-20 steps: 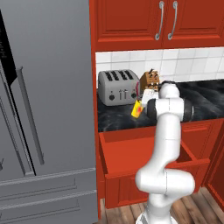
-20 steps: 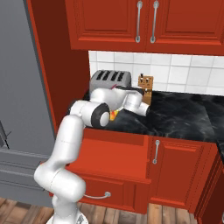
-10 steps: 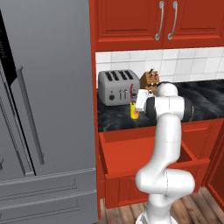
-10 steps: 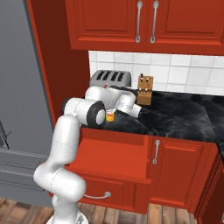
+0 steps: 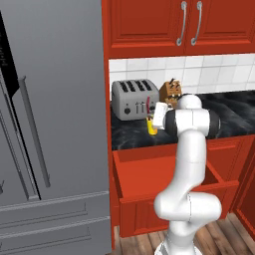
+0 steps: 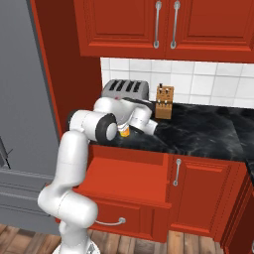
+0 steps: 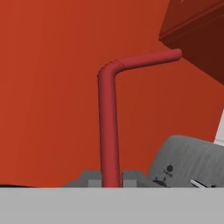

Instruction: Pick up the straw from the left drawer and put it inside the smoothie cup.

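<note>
My gripper (image 7: 110,177) is shut on the straw (image 7: 108,127), a thin red stick whose bent end points right in the hand view. In the left base view the hand (image 5: 159,115) hovers over the counter in front of the toaster, and the straw (image 5: 151,110) stands upright just above the small yellow smoothie cup (image 5: 151,128). Whether the straw's lower end touches the cup I cannot tell. From the right the cup (image 6: 125,131) peeks out behind the forearm. The left drawer (image 5: 164,172) stands pulled out below the counter, as does its red inside (image 6: 126,176).
A grey toaster (image 5: 132,98) sits against the tiled wall behind the cup, with a wooden knife block (image 5: 171,91) to its right. A tall grey fridge (image 5: 50,124) stands to the left. Red wall cabinets (image 6: 163,25) hang overhead. Dark counter (image 6: 208,129) stretches right.
The hand has swung left along the counter with the straw and now sits over the cup. The cup, tilted before, now stands nearly upright; the toaster and drawer have stayed put.
</note>
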